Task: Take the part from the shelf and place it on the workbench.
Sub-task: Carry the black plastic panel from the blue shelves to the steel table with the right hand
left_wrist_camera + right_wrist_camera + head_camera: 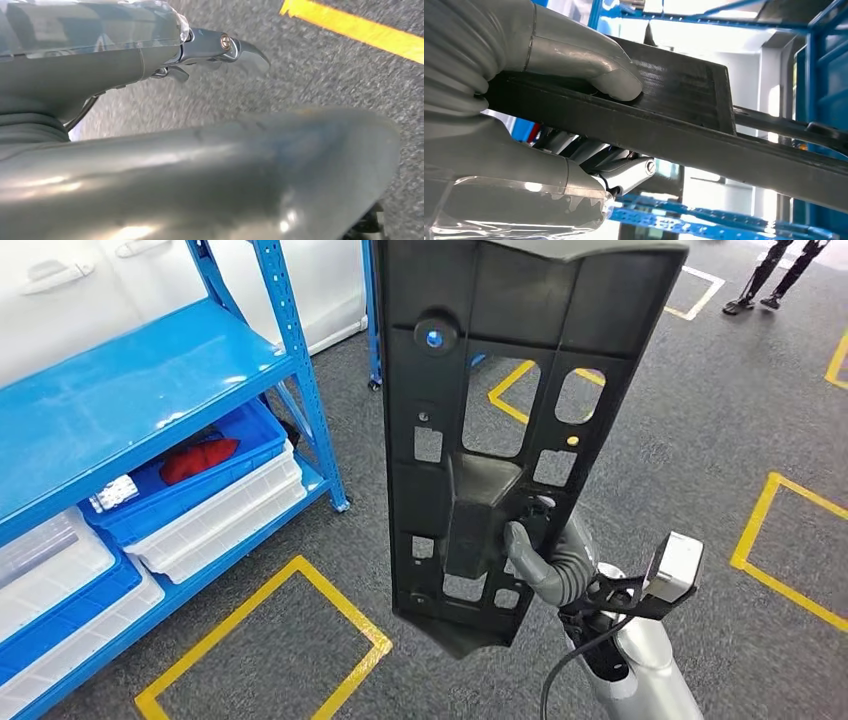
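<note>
A long black plastic part (500, 370) with several cut-outs stands upright in front of me, above the grey floor. My right hand (548, 558) grips it near its lower end from the right side. In the right wrist view the grey thumb (614, 82) presses on the flat face of the part (684, 90), and the darker fingers (624, 172) wrap under its edge. My left hand (150, 170) hangs over the carpet holding nothing; its thick thumb lies across the view and one finger (242, 50) points out straight.
A blue shelf (150, 390) stands at the left, with a blue bin (250, 435) holding a red item and white bins (230, 515) on its lower level. Yellow tape squares (300, 570) mark the grey floor. A person's legs (770, 280) stand at the far right.
</note>
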Robot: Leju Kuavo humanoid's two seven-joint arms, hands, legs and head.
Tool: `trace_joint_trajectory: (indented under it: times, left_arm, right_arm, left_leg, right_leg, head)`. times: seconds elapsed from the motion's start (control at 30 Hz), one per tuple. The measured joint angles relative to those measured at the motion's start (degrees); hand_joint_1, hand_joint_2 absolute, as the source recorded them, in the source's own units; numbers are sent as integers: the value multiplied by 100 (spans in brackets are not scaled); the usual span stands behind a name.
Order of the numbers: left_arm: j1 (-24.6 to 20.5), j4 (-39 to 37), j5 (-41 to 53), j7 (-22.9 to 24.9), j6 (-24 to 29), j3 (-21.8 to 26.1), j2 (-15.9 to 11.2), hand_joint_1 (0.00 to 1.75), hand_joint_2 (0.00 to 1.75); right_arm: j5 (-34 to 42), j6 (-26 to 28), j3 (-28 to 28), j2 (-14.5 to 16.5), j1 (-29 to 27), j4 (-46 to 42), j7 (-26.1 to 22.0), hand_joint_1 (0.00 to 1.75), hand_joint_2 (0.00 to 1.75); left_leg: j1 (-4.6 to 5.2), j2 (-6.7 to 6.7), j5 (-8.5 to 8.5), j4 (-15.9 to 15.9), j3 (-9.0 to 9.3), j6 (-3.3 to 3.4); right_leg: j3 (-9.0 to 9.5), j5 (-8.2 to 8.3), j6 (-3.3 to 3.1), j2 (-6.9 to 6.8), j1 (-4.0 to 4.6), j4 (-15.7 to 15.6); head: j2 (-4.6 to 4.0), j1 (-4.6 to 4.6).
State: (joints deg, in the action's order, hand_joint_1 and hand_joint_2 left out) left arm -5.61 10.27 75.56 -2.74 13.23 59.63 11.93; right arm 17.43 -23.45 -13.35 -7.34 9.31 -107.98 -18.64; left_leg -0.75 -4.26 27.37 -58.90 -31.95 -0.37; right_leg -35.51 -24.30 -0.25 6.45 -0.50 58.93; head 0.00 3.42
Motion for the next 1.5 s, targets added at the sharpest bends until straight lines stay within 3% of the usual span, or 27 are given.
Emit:
trace_joint_trajectory:
  times: [0.07,0.13,0.2,0.27,0.3,0.33,0.43,0.5,0.57,0.63,0.67,0.73,0.8,0.83,0.87,0.93,0.97,1.03,1.1,1.17,1.23,1.3,1.33,1.37,1.4,1.47,1.5]
  left_arm:
    - [4,0,6,25,1,-4,-1,0,0]
    - [10,0,10,35,3,-7,1,0,0]
    - [22,0,13,36,5,-8,-1,0,0]
    - [37,0,13,40,5,-8,-4,0,0]
    - [39,0,13,42,5,-8,-7,0,0]
    - [37,0,14,44,5,-8,-8,0,0]
    - [28,0,15,44,5,-9,-7,0,0]
    - [27,0,29,49,0,-10,-8,0,0]
    - [22,0,60,80,-29,-16,-8,0,0]
    - [21,0,102,170,-66,-32,-13,0,0]
    - [29,0,114,250,-72,-40,-20,0,0]
    - [61,0,159,393,-120,-52,-45,0,0]
    - [109,0,363,383,-253,-116,-95,0,0]
    - [132,1,486,327,-283,-182,-125,0,0]
    - [147,3,558,262,-260,-253,-161,0,0]
    - [153,18,549,139,-109,-334,-240,0,0]
    - [149,29,570,81,-26,-348,-287,0,0]
    - [139,50,733,-47,173,-414,-383,0,0]
    - [123,74,817,-243,395,-504,-467,0,0]
    - [106,106,812,-434,537,-543,-537,0,0]
    - [111,125,861,-488,568,-577,-584,0,0]
    - [132,126,925,-368,494,-620,-604,0,0]
    - [140,126,960,-255,426,-640,-609,0,0]
    - [145,126,989,-116,341,-660,-610,0,0]
    - [147,125,1003,62,232,-675,-609,0,0]
    - [148,125,955,450,7,-687,-598,0,0]
    - [151,125,894,627,-86,-679,-591,0,0]
  right_arm:
    - [-2,41,17,2,-155,-60,-2,175,175]
    - [-9,66,36,2,-279,-122,-20,175,175]
    - [-14,74,43,2,-331,-155,-40,175,175]
    - [-16,73,43,4,-382,-166,-55,175,175]
    - [-16,73,43,5,-408,-168,-57,175,175]
    - [-16,73,44,7,-425,-169,-60,175,175]
    - [-19,73,56,5,-434,-196,-65,175,175]
    - [-20,78,63,7,-436,-222,-75,175,175]
    - [-41,95,72,10,-479,-248,-84,175,175]
    - [-95,111,84,26,-597,-295,-100,175,175]
    - [-125,116,87,55,-665,-323,-104,175,175]
    - [-184,148,97,152,-813,-377,-112,175,175]
    - [-258,199,126,238,-980,-420,-209,175,175]
    - [-287,211,148,262,-1055,-433,-312,175,175]
    - [-302,204,174,282,-1116,-440,-426,175,175]
    - [-294,161,226,346,-1198,-446,-607,175,175]
    - [-296,132,246,389,-1218,-441,-662,175,175]
    - [-326,98,273,461,-1220,-394,-761,175,175]
    - [-350,108,316,491,-1215,-305,-886,175,175]
    - [-363,150,408,509,-1209,-188,-1047,175,175]
    - [-458,230,521,540,-1209,-66,-1228,175,175]
    - [-616,335,629,578,-1239,31,-1380,175,175]
    - [-687,387,687,598,-1251,74,-1435,175,175]
    - [-746,438,745,615,-1252,112,-1471,175,175]
    - [-806,489,807,630,-1237,145,-1483,175,175]
    - [-923,576,925,651,-1175,189,-1436,175,175]
    - [-969,602,974,657,-1137,201,-1386,175,175]
  left_leg:
    - [11,94,-29,44,13,71]
    - [10,227,-72,104,29,151]
    - [25,384,-85,132,31,199]
    - [49,544,-77,131,22,215]
    - [58,620,-71,130,22,217]
    - [64,692,-65,130,26,214]
    - [87,867,-37,132,61,177]
    - [102,956,-18,138,84,123]
    - [110,1052,-2,158,115,60]
    - [95,946,106,50,105,1]
    - [85,811,251,-170,21,-22]
    - [59,546,630,-917,-308,-47]
    - [54,477,784,-1483,-599,-63]
    - [50,470,687,-1466,-615,-67]
    - [41,449,491,-1221,-525,-67]
    - [11,268,83,-449,-201,-62]
    - [-4,165,-19,-157,-78,-53]
    - [-3,81,-22,54,4,-10]
    - [-1,198,-49,98,20,69]
    - [-7,316,-93,154,40,149]
    - [13,438,-104,174,42,186]
    - [40,583,-94,172,41,195]
    - [49,656,-86,171,43,194]
    - [55,725,-77,170,48,190]
    - [60,790,-65,170,61,179]
    - [79,905,-37,171,94,144]
    - [88,957,-23,173,108,119]
  right_leg:
    - [-25,26,85,75,-18,-17]
    - [-105,-85,145,-148,-15,132]
    - [-398,-436,189,-496,-14,753]
    - [-739,-730,224,-609,-34,1482]
    - [-783,-728,229,-625,-40,1594]
    - [-705,-625,225,-644,-42,1473]
    - [-45,-190,131,-898,8,297]
    - [142,-134,44,-1017,63,-64]
    - [143,-115,-14,-911,77,-83]
    - [176,-80,-80,-804,47,-150]
    - [195,-61,-113,-749,28,-181]
    - [197,-47,-150,-622,17,-194]
    - [197,-50,-156,-465,22,-185]
    - [198,-53,-154,-384,22,-175]
    - [200,-59,-147,-300,21,-160]
    - [189,-82,-116,-146,26,-108]
    - [168,-90,-90,-73,28,-77]
    - [113,-87,-25,51,23,-44]
    - [76,-74,46,99,2,-38]
    - [-43,-229,96,-169,7,196]
    - [-361,-589,130,-510,2,858]
    - [-660,-806,160,-605,-22,1469]
    - [-678,-764,165,-622,-29,1507]
    - [-589,-638,161,-644,-30,1341]
    - [-382,-446,143,-719,-22,962]
    - [19,-201,65,-996,33,206]
    - [135,-151,25,-1095,64,-21]
  head:
    - [0,-1]
    - [0,-1]
    - [0,-1]
    - [0,-1]
    - [0,-1]
    - [0,-1]
    - [0,-1]
    - [0,-1]
    - [0,0]
    - [0,0]
    - [0,1]
    - [0,1]
    - [0,1]
    - [0,1]
    - [0,1]
    - [0,1]
    - [0,1]
    - [0,0]
    - [0,1]
    - [0,0]
    - [0,-1]
    - [0,-1]
    - [0,-1]
    - [0,-1]
    - [0,-1]
    - [0,-1]
    - [0,0]
